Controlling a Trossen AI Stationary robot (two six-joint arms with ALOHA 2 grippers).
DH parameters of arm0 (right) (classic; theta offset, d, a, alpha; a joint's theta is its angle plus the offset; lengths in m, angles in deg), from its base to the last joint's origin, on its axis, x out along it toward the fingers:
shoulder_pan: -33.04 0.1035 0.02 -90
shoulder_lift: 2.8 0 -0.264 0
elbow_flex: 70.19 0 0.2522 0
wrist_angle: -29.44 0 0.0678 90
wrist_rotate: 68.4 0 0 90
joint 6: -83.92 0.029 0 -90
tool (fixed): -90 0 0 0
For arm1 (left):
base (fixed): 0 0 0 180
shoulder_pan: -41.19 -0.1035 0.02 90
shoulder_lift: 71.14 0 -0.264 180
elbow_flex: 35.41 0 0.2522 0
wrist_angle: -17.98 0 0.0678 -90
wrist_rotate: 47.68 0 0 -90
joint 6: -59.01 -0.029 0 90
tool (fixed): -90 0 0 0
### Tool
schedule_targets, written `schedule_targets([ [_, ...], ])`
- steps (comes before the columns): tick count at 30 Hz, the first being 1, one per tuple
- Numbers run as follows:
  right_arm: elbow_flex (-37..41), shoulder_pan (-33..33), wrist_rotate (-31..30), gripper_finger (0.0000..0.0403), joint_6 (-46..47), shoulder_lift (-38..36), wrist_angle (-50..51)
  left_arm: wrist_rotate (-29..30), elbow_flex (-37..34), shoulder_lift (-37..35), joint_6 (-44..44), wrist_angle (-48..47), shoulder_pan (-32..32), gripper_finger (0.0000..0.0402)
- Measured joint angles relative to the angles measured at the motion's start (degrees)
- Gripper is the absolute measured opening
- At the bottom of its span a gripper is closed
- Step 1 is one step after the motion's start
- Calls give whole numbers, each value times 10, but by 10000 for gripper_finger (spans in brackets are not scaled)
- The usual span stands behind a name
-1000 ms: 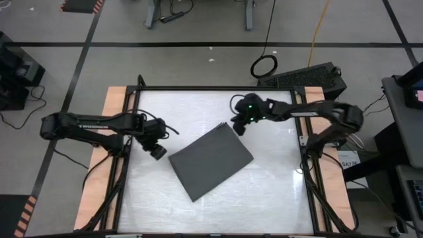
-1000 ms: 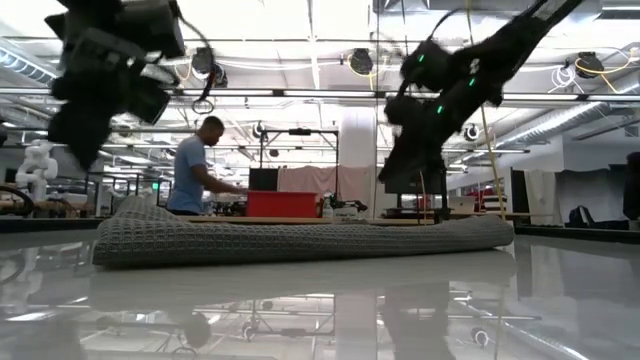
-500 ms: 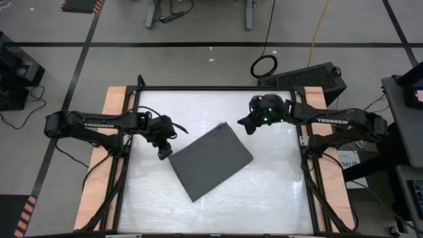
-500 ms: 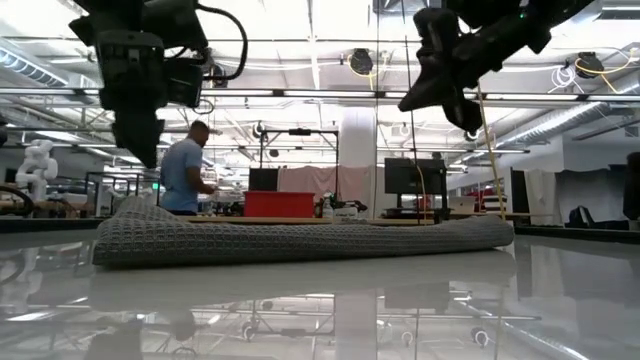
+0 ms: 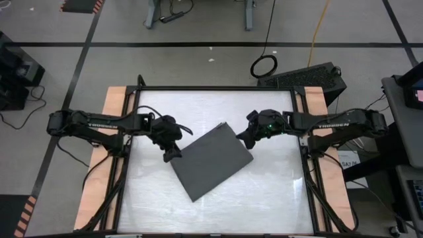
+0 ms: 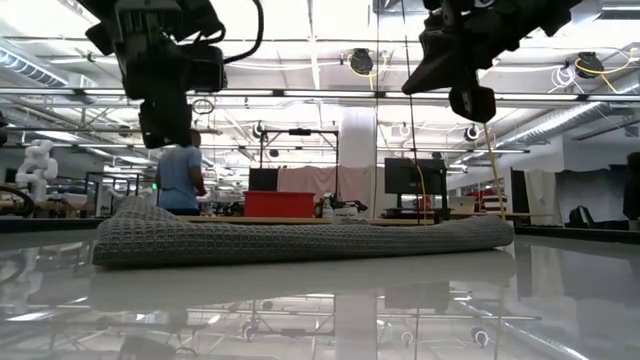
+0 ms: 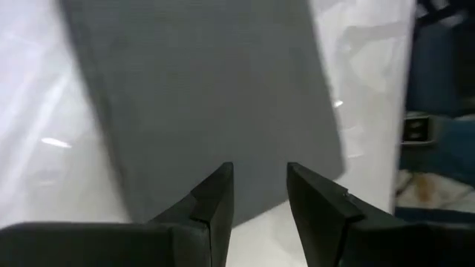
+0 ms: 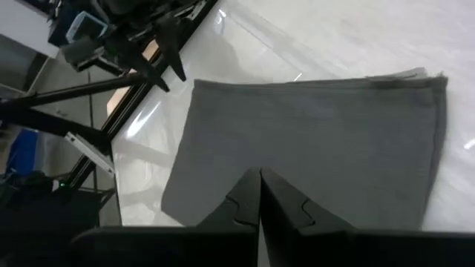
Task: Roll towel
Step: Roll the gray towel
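The dark grey towel (image 5: pixel 211 160) lies folded flat on the white table, turned at a slant; it also shows in the low view (image 6: pixel 300 238). A small pale tag (image 8: pixel 413 73) sits at its far corner. My left gripper (image 5: pixel 171 155) hovers over the towel's left corner, open, with the cloth (image 7: pixel 208 96) ahead of its fingers. My right gripper (image 5: pixel 243 139) hovers by the towel's right side near the far corner, shut, looking across the cloth (image 8: pixel 312 141). In the low view both grippers, left (image 6: pixel 165 135) and right (image 6: pixel 472 105), hang well above the towel.
Wooden boards (image 5: pixel 112 132) and a dark frame (image 5: pixel 215 88) border the table. Bare table top lies near of the towel (image 5: pixel 218 211) and far of it (image 5: pixel 192 109). A person (image 6: pixel 180 180) stands in the room behind the table.
My left gripper has gone toward the table's right edge, up to the towel's left corner. My right gripper has risen from low beside the towel's far corner and shifted a little toward the right and near edges. The towel has not moved.
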Motion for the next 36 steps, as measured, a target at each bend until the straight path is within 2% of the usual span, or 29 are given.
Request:
schedule_targets([
  [5,0,14,-11,0,-20,0,1,-26,0,0,51,48,46,129],
  [10,0,23,-7,0,-24,0,17,-13,0,0,70,46,136,129],
  [12,0,32,-5,0,-13,0,24,32,0,0,92,48,173,129],
  [17,0,68,4,0,2,0,22,204,0,16,112,51,243,129],
  [19,0,86,-10,0,1,0,23,238,0,36,99,59,249,129],
  [22,0,109,-67,0,-9,0,40,262,0,80,96,50,241,129],
  [26,0,122,-128,0,-9,16,66,268,-1,148,139,-9,216,129],
  [29,0,124,-123,0,16,35,62,262,-1,190,171,-21,202,129],
  [31,0,125,-105,0,38,48,65,236,1,206,174,-7,201,129],
  [36,0,137,-99,0,54,88,47,199,1,216,247,22,207,129],
])
